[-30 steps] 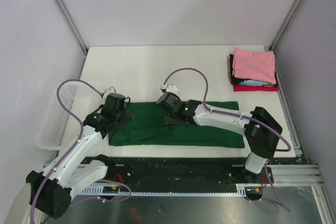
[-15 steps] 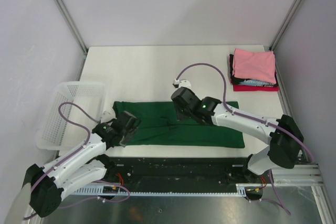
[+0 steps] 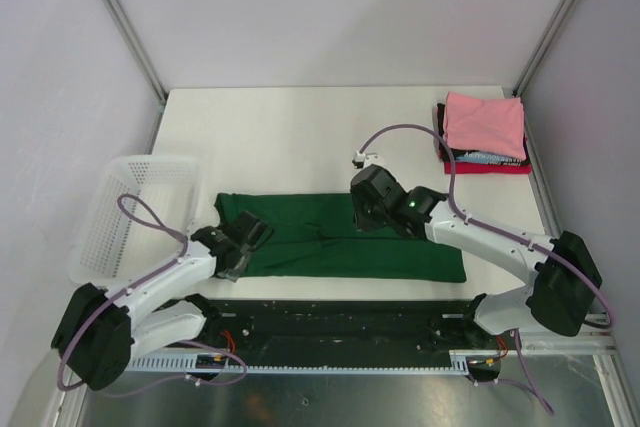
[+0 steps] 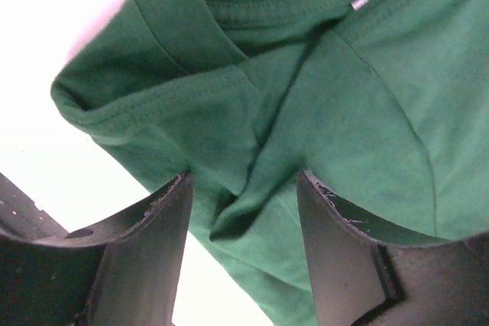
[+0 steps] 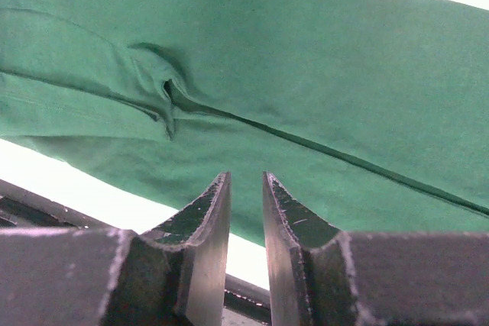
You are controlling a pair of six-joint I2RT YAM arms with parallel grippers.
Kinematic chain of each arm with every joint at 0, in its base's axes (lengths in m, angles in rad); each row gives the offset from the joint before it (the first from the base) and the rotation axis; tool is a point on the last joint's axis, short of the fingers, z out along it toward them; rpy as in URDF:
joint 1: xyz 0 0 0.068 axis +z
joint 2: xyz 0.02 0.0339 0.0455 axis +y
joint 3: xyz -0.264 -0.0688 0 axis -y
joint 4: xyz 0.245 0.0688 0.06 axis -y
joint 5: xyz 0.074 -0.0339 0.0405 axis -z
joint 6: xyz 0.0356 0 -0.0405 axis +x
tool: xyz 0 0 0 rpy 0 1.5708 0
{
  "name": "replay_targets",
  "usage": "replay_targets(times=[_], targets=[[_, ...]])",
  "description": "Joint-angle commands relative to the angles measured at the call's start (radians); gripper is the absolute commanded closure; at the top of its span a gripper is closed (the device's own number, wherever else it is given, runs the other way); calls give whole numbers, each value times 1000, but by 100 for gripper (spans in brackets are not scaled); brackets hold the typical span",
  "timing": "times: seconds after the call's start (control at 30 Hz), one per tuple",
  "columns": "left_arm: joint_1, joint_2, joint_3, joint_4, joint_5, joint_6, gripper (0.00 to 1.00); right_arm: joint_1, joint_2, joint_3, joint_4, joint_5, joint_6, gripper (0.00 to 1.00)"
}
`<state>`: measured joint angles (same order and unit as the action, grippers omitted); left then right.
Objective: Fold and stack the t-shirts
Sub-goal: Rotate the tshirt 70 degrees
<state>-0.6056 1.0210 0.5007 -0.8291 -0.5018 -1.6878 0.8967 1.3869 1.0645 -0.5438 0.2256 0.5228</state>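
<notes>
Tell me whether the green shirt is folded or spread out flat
Folded lengthwise: the green shirt lies as a long narrow band with doubled layers and a fold edge, not yet folded compact like the stack.

A long folded shirt (image 3: 340,237) lies across the lower middle of the frame on the bench (image 3: 290,137), just above the arms' bases. At its left end sits the left tool (image 3: 243,240) — over the collar corner; the right tool (image 3: 368,209) is over its upper middle. A basket (image 3: 115,212) hangs off the bench's left edge, just left of the shirt. In the upper right corner, well apart, sits a stack of folded shirts (image 3: 484,132).
</notes>
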Motion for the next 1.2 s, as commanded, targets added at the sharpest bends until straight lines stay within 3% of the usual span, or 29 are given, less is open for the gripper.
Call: replay_targets(times=[0.0, 0.43, 0.67, 0.77, 1.0, 1.17], targets=[[34, 56, 43, -8, -99, -44, 38, -10, -54, -16, 15, -11, -15, 73], [57, 460, 295, 69, -116, 170, 39, -77, -149, -53, -11, -8, -13, 73], [74, 521, 327, 82, -79, 208, 39, -125, -197, -84, -14, -26, -9, 73], [101, 545, 351, 143, -78, 319, 42, -134, -195, -88, -7, -34, -10, 73], [202, 702, 563, 231, -17, 619, 45, -164, -205, -87, -6, -39, -10, 73], [254, 893, 834, 275, 58, 869, 47, -214, -218, -88, -3, -52, -21, 73]])
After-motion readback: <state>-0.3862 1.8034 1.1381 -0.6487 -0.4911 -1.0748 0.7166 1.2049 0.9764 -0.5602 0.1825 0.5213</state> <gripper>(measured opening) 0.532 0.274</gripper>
